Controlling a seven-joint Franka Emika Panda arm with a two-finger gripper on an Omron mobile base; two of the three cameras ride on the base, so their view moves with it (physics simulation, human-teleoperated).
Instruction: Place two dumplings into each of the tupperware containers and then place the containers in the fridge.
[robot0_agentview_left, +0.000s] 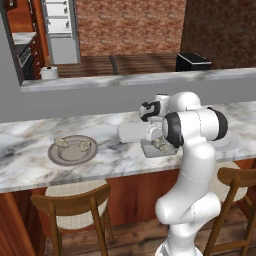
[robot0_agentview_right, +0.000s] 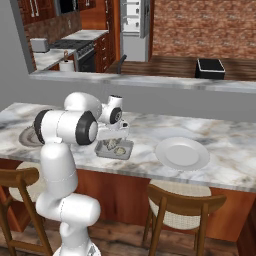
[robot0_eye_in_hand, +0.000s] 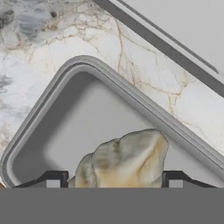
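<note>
1. Where the hand view begins, at its bottom edge, the fingers (robot0_eye_in_hand: 114, 180) stand spread apart, one dark tip on each side of a pale crimped dumpling (robot0_eye_in_hand: 124, 158); the tips are beside it, and whether they touch it cannot be told.
2. That dumpling lies inside a grey tupperware container (robot0_eye_in_hand: 52, 109), whose rounded rim runs diagonally across the middle of the hand view, with marble desk (robot0_eye_in_hand: 65, 35) beyond it in the upper left.
3. In the left base view the white arm (robot0_agentview_left: 192, 175) rises from the lower right, and its hand hangs over the same container (robot0_agentview_left: 148, 150) at centre frame; a second container (robot0_agentview_left: 131, 132) sits just beside it, slightly farther back and to the left.
4. In the right base view the container (robot0_agentview_right: 126, 150) under the hand holds two dumplings (robot0_agentview_right: 120, 148), close together.
5. To the left on the desk (robot0_agentview_left: 30, 135) in the left base view, a round grey-brown plate (robot0_agentview_left: 72, 156) carries two more dumplings (robot0_agentview_left: 84, 146), set apart from each other.
6. A pale round plate (robot0_agentview_right: 182, 153) rests right of centre in the right base view, well apart from the containers.
7. Wooden chairs (robot0_agentview_left: 75, 207) stand under the desk's near edge.
8. Far back, the fridge (robot0_agentview_left: 61, 27) stands at the upper left of the left base view, beside a brick wall (robot0_agentview_left: 127, 25).
</note>
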